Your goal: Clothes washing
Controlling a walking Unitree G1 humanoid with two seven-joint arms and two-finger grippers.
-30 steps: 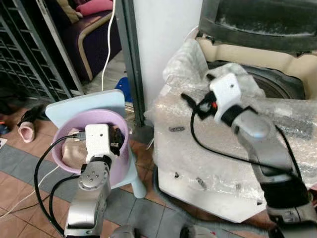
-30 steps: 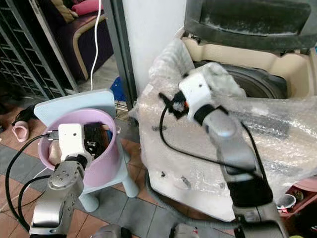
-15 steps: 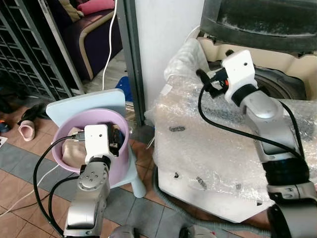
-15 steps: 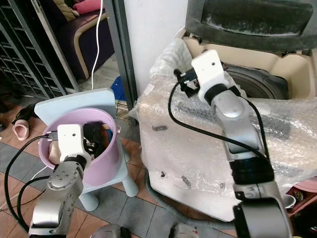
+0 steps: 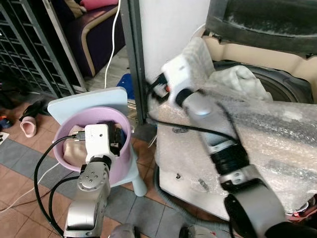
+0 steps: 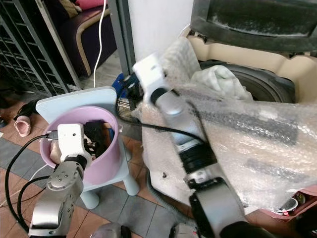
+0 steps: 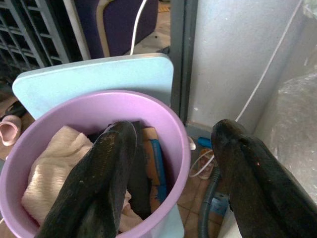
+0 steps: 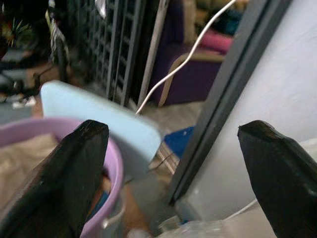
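Note:
A pink basin (image 5: 58, 141) stands on a light-blue stool (image 5: 94, 101) left of the washing machine (image 5: 277, 134), which is wrapped in bubble wrap with its lid up. In the basin lie a beige cloth (image 7: 49, 168) and darker garments (image 7: 141, 173). My left gripper (image 7: 173, 134) hovers just above the basin, open, nothing between its fingers. My right gripper (image 5: 154, 90) is off the machine's left side, near the wall, pointing toward the basin, open and empty (image 8: 176, 131). A white cloth (image 5: 238, 79) rests at the drum's opening.
A grey pillar (image 5: 133, 59) and white wall rise between the basin and the machine. A metal gate (image 5: 25, 54) and a purple sofa (image 5: 94, 34) stand at the left. Slippers (image 5: 27, 126) lie on the tiled floor. A grey hose (image 5: 168, 198) runs under the machine.
My right arm has swung from the drum's opening leftward, past the machine's corner toward the basin. The white cloth now shows at the drum. The left arm has stayed put.

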